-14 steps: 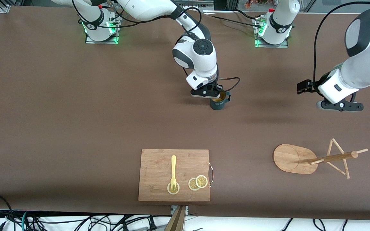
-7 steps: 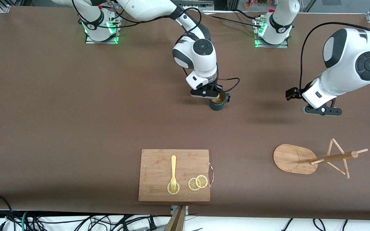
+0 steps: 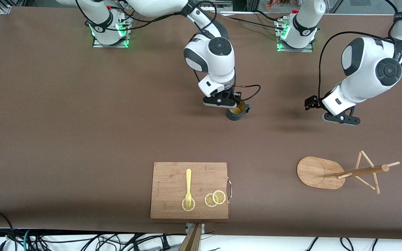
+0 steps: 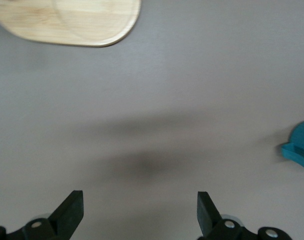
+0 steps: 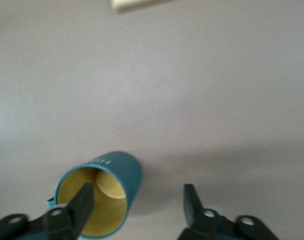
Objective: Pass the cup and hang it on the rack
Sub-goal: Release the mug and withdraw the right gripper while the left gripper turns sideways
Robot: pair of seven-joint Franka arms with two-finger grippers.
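The cup [image 3: 236, 113], dark teal with a yellowish inside, stands upright on the brown table near its middle. My right gripper [image 3: 229, 104] hangs just above it, open. In the right wrist view one finger [image 5: 84, 200] is over the mouth of the cup [image 5: 123, 170] and the other finger is outside its wall, with neither pressing on it. My left gripper [image 3: 340, 119] hovers open and empty over bare table toward the left arm's end. The left wrist view shows the cup [image 4: 300, 147] at its edge. The rack [image 3: 321, 172] stands nearer the front camera than the left gripper.
A wooden cutting board [image 3: 173, 181] lies near the table's front edge, carrying a yellow fork [image 3: 188, 184] and lemon slices [image 3: 215, 198]. The rack's pegs [image 3: 368, 170] spread toward the left arm's end. The rack's oval base [image 4: 72, 22] shows in the left wrist view.
My right gripper has opened and let go of the cup, which stays on the table. My left arm has come down toward the table.
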